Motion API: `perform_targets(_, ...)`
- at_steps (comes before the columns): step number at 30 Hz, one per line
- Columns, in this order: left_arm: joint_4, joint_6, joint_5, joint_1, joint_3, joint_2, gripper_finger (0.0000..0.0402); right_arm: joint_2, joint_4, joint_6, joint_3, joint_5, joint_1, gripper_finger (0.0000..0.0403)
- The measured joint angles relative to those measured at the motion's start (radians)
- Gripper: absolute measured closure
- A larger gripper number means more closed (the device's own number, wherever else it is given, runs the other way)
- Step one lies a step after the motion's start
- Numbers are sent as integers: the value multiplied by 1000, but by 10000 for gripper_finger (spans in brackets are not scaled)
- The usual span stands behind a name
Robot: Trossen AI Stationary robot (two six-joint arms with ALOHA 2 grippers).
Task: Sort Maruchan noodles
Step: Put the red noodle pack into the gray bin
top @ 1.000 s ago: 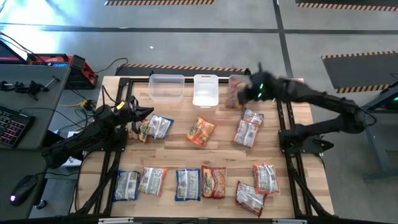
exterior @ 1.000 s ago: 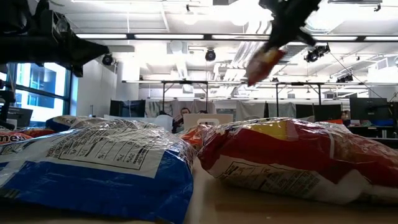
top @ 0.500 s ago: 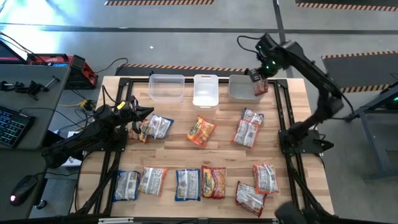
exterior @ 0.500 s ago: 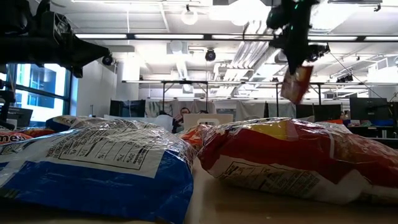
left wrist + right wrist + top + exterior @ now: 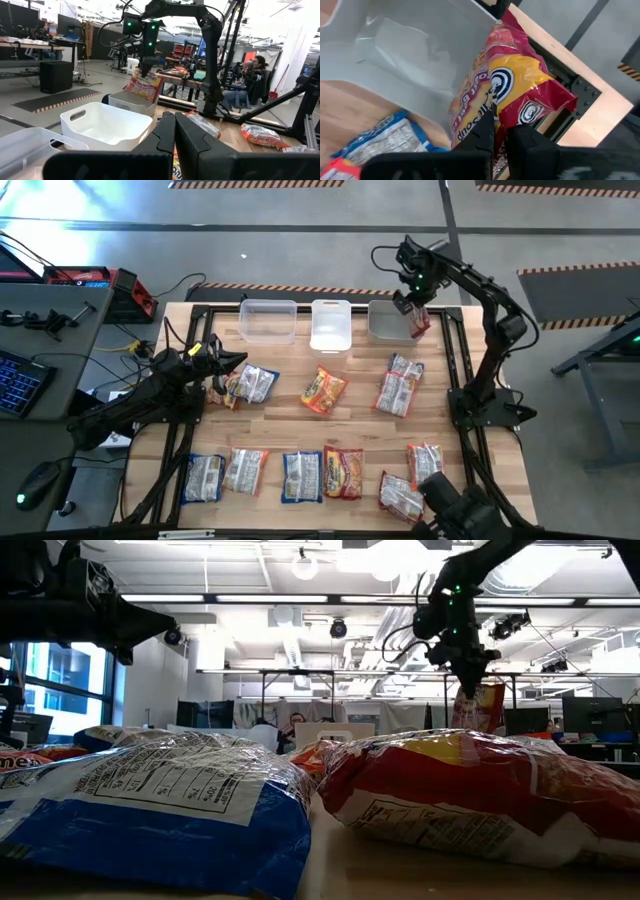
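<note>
Step in hand, as I judge it: dropping one packet into a bin. Right end effector (image 5: 413, 298) is pinched shut on a red-and-yellow noodle packet (image 5: 419, 317), which hangs upright over the far right clear bin (image 5: 388, 323), at its right wall, partly outside the rim. Next move likely needs a small shift left over the bin, then opening the fingers so the packet falls inside. Right arm is stretched high and far, wrist bent down. Left end effector (image 5: 238, 360) is closed and empty, waiting at the left side just beside a blue-and-white packet (image 5: 250, 385). Other packets (image 5: 323, 474) lie across the near and middle desk (image 5: 355, 420). Middle white bin (image 5: 331, 326) and left clear bin (image 5: 268, 321) sit along the far edge.
</note>
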Motion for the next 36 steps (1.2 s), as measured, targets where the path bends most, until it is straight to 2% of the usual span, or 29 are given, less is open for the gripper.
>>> perform_targets(12, 0, -1, 0, 0, 0, 0, 401, 7, -8, 58, 0, -5, 2, 398)
perform_targets(19, 0, -2, 0, 0, 0, 0, 401, 7, -125, 63, -1, -24, 3, 398)
perform_targets(36, 0, -3, 0, 0, 0, 0, 401, 18, -90, 62, -1, -88, 1, 399)
